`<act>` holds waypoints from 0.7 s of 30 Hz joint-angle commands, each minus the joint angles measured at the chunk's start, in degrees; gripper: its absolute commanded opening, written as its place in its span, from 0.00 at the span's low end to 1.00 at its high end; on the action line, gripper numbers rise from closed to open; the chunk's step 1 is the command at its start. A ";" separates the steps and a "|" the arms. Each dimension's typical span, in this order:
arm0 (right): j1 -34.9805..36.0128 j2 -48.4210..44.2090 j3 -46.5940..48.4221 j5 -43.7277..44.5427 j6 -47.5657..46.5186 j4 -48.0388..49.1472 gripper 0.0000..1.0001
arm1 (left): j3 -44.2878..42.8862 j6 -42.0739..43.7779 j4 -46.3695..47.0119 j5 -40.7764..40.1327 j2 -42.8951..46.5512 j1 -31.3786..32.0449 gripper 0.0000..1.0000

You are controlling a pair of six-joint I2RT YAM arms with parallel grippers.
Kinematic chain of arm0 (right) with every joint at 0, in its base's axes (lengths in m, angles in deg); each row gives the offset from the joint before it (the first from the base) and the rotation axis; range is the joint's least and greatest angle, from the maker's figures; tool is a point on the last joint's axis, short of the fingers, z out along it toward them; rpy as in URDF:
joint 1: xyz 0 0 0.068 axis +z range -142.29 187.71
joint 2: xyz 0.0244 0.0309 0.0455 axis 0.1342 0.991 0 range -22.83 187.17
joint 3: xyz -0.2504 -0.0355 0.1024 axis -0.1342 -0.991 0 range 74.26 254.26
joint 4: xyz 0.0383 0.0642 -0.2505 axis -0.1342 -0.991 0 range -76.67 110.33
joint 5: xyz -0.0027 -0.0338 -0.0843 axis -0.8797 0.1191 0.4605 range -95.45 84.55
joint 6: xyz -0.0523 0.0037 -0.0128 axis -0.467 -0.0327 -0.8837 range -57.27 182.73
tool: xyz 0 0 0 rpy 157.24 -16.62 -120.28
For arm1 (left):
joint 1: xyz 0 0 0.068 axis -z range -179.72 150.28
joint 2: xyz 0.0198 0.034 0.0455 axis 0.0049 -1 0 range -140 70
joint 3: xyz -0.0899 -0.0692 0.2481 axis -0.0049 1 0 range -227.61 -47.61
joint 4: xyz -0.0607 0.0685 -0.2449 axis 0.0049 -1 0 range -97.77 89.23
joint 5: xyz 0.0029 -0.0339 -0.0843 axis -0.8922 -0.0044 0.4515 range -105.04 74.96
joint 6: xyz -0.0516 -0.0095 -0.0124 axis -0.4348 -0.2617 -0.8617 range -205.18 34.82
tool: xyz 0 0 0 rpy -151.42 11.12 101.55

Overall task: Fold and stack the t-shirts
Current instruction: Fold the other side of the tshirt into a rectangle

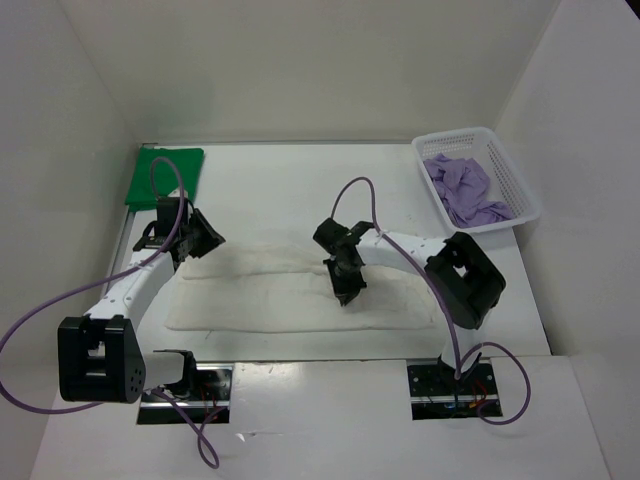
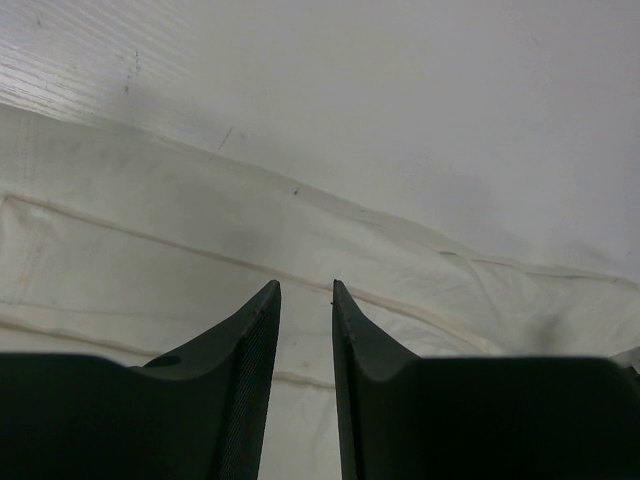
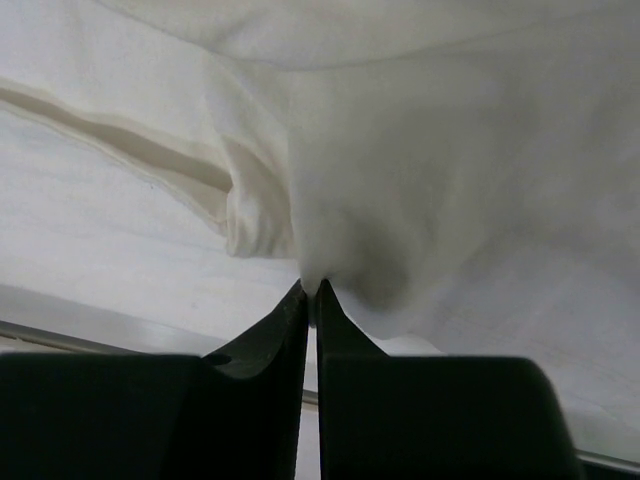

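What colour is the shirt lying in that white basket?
The shirt is pale lavender purple, clearest in the top external view.

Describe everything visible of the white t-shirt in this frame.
The white t-shirt is soft cream cloth with stitched hems. It lies as a wide, partly folded, lightly wrinkled band on the table. The right gripper pinches a bunched fold of it. The left gripper stands open over its left end.

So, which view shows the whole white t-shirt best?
Top external: the white t-shirt lies there nearly whole. Left wrist shows only its seamed edge; right wrist only a fold pinched by the right gripper.
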 commanded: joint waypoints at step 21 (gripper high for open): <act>0.69 -5.22 -0.82 -13.94 -1.79 -1.36 0.31 | -4.87 -0.51 1.01 4.19 -0.70 -0.52 0.36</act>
